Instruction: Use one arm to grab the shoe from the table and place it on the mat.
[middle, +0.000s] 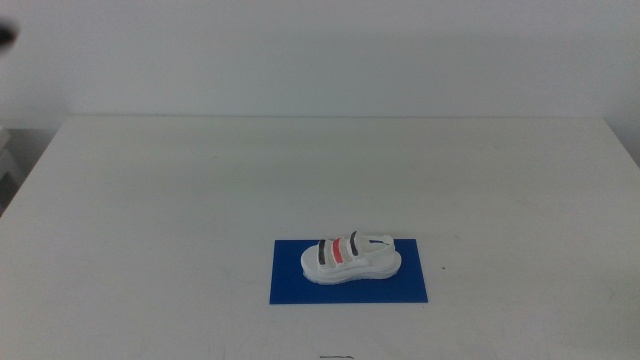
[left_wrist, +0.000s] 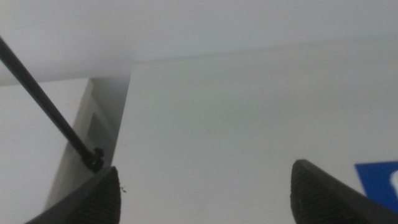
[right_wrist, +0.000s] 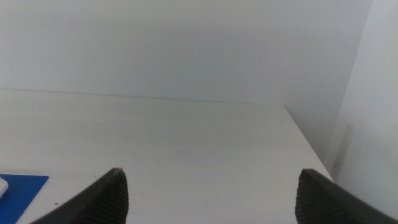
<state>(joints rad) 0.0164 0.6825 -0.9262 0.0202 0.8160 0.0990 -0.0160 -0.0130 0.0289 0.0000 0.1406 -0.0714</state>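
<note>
The white shoe (middle: 350, 256) with two black straps and one red strap lies on the dark blue mat (middle: 290, 285) near the front middle of the white table (middle: 200, 200). The tip of my left gripper shows at the top left edge of the middle view. My left gripper (left_wrist: 205, 193) is open and empty over the table, and a corner of the mat (left_wrist: 378, 180) shows beside one jaw. My right gripper (right_wrist: 211, 196) is open and empty over the table. A corner of the mat (right_wrist: 25, 186) and a sliver of the shoe (right_wrist: 2, 185) show in the right wrist view.
A white wall stands behind the table. A black rod (left_wrist: 43, 99) and a white stand (left_wrist: 37, 137) sit beyond the table's left edge. The table's right edge (right_wrist: 308, 146) shows in the right wrist view.
</note>
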